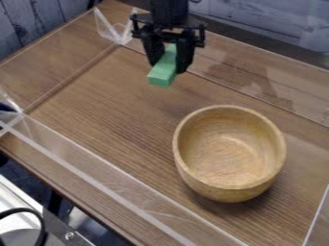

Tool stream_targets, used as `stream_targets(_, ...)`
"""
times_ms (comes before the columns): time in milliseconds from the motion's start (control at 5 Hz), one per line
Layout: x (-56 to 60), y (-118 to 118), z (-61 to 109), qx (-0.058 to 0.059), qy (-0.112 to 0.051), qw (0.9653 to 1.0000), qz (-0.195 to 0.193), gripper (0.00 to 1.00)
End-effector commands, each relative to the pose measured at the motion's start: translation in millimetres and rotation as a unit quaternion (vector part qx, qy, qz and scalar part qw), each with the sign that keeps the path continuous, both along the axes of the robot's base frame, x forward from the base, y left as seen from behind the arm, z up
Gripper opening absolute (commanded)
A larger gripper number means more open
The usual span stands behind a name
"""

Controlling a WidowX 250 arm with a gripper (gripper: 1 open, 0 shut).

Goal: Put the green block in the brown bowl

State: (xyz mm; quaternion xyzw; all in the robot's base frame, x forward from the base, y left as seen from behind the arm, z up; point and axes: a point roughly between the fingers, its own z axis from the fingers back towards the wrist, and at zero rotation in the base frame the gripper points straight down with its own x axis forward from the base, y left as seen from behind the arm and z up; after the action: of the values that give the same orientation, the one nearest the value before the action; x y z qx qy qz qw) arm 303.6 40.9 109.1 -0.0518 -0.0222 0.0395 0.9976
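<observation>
The pincer (166, 52) is pinching the block (162, 67) up near the top of the frame, above the desk (92, 108). Gripped by its upper end, it could slip or swivel; released too early, it would miss the bowl (229, 154) at lower right.

1 cam, looking down from above
</observation>
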Motion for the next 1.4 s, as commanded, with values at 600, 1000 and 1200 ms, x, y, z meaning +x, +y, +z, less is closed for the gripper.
stream_targets(600,-30.5,-83,-1.4,-0.011,-0.015,0.9958,-0.089,0.00)
stream_targets(1000,-38.1,-110,-16.3,-0.013,-0.004,0.9943,-0.106,0.00)
stream_targets(1200,-40.4,-118,-23.8,-0.014,0.003,0.9937,-0.112,0.00)
